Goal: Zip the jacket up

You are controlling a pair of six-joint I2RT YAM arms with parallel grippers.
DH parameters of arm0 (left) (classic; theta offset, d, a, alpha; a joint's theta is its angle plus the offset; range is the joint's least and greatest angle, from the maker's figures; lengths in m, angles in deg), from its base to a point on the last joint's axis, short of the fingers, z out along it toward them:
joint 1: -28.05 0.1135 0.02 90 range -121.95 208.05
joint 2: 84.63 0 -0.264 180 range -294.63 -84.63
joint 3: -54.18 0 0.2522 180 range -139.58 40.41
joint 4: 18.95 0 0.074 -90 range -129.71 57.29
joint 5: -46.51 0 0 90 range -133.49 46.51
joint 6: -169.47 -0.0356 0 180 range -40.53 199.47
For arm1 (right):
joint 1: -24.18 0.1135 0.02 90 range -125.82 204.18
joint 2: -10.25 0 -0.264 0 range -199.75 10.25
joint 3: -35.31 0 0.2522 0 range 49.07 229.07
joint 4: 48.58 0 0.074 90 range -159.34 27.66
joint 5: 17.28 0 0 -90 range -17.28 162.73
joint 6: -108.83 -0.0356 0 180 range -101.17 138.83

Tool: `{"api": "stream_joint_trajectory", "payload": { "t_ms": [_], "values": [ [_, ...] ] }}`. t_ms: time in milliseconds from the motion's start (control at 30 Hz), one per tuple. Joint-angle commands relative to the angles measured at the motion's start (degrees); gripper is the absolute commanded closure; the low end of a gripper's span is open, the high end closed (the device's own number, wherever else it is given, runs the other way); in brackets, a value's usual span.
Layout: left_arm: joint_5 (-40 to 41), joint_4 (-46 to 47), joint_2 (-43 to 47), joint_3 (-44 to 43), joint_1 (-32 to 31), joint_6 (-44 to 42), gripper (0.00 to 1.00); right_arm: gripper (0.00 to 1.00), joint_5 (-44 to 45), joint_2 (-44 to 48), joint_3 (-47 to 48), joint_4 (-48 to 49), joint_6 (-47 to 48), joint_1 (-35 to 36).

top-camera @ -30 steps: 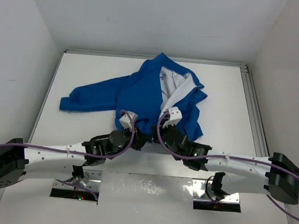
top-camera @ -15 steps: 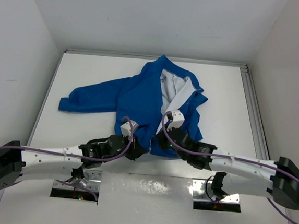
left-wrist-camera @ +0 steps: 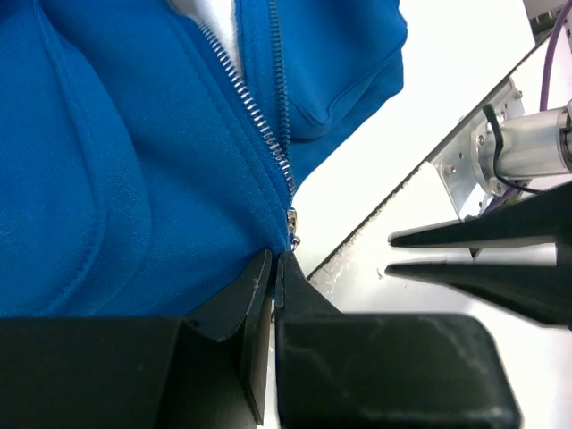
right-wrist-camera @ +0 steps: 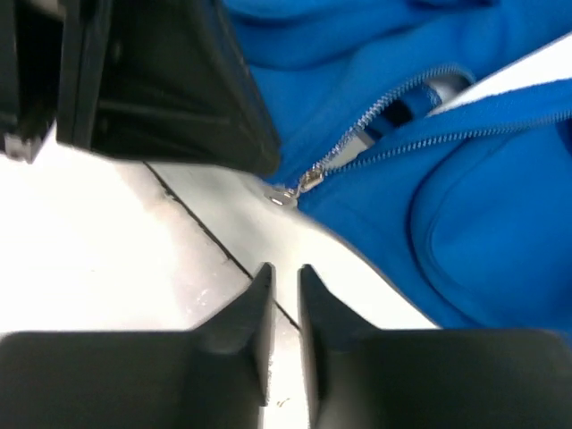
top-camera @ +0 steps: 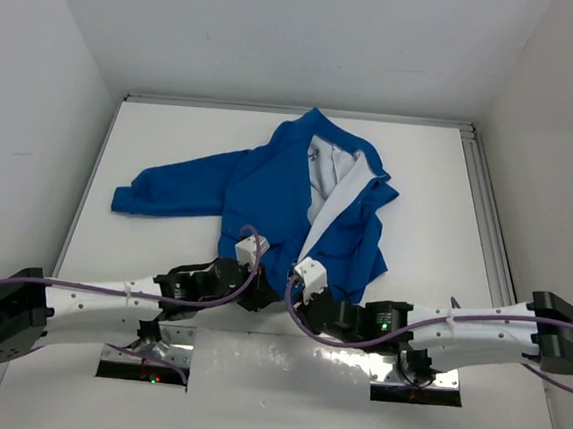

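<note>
The bright blue jacket (top-camera: 269, 188) lies spread on the white table, front partly open, with its white lining (top-camera: 332, 173) showing. In the left wrist view my left gripper (left-wrist-camera: 275, 261) is shut on the jacket's bottom hem (left-wrist-camera: 134, 161), just below the foot of the zipper (left-wrist-camera: 259, 116). The small metal pull (right-wrist-camera: 295, 190) sits at the zipper's lower end. My right gripper (right-wrist-camera: 284, 273) hovers over bare table just short of that pull, its jaws slightly apart with nothing between them. From above, both grippers meet at the hem: the left gripper (top-camera: 271, 279) and the right gripper (top-camera: 295, 292).
A long sleeve (top-camera: 158, 191) stretches toward the left wall. White walls box the table in on three sides, with a metal rail (top-camera: 487, 212) along the right. A seam in the tabletop (right-wrist-camera: 206, 232) runs under the right fingers. Two shiny base plates (top-camera: 143, 358) sit at the near edge.
My right gripper has drawn back from the jacket's front toward the near edge and parted its jaws a little, and now holds nothing. The left gripper stays shut on the hem.
</note>
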Motion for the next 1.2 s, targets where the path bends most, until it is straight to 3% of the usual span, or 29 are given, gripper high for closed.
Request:
{"api": "stream_joint_trajectory", "payload": {
  "t_ms": [0, 100, 300, 500, 733, 967, 1167],
  "values": [
    [-4.57, 2.92, -1.27, -1.56, 2.35, 1.88, 1.00, 0.78, 7.45, -1.60, 0.45, 0.39, 2.41, 2.40],
    [-7.81, 5.73, -3.45, -1.47, 4.89, 2.94, 1.00, 0.66, 7.89, -2.82, -0.42, 3.99, -0.83, 2.50],
    [-13.79, 10.38, -7.77, -2.08, 7.36, 6.01, 1.00, 0.61, 15.88, -6.25, -2.45, 7.52, -10.14, 2.50],
    [-16.17, 11.27, -8.91, -2.09, 8.15, 8.91, 1.00, 0.60, 18.36, -9.86, -0.95, 6.54, -14.21, 2.85],
    [-18.63, 12.33, -9.44, -2.00, 9.38, 10.15, 1.00, 0.57, 13.35, -9.69, -0.69, 7.43, -12.01, 3.11],
    [-18.11, 10.23, -10.23, -3.40, 9.82, 6.81, 1.00, 0.57, 10.18, -11.79, 1.77, 2.69, -12.18, 3.20],
    [-17.85, 9.61, -9.97, -3.93, 9.82, 5.14, 1.00, 0.57, 11.59, -12.76, 2.74, 4.61, -14.64, 3.20]
  ]
}}
